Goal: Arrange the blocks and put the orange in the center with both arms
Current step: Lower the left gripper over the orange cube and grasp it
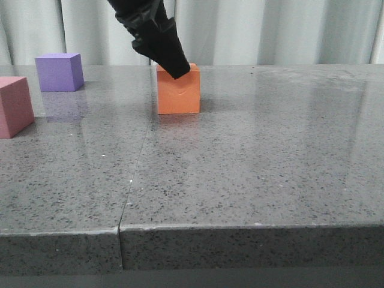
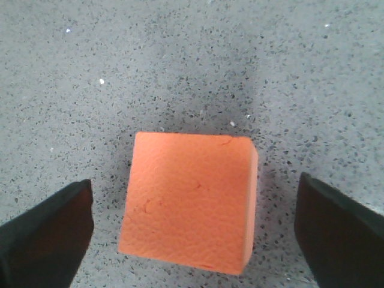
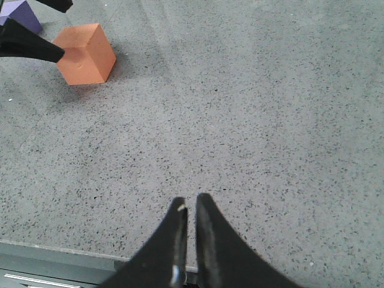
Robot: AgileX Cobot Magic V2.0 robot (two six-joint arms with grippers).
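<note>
**Inspector:** Which step is in hand?

**Onlooker:** The grasp of the orange cube [image 1: 178, 90], by my reading. The left tool [image 2: 192, 234] hangs directly over it with its jaws spread wide, one finger on either side and neither touching the cube. The front view shows its tip overlapping the cube's upper front face.

**Inspector:** And the other arm?

**Onlooker:** The right tool [image 3: 191, 210] sits over bare tabletop [image 1: 252, 168] near the front edge, well apart from everything, fingers drawn nearly together and carrying nothing.

**Inspector:** What does the next move call for?

**Onlooker:** I would judge a descent until the fingers flank the side faces, then a closing. The cube sits slightly turned against the jaw line, so it may twist as they close.

**Inspector:** Condition of the cube?

**Onlooker:** Matte, foam-like, faint creases on top and front faces. It stands flat on the tabletop, near the middle. The purple cube [image 1: 59, 71] and pink cube [image 1: 13, 106] lie well off to the left, apart from each other.
</note>
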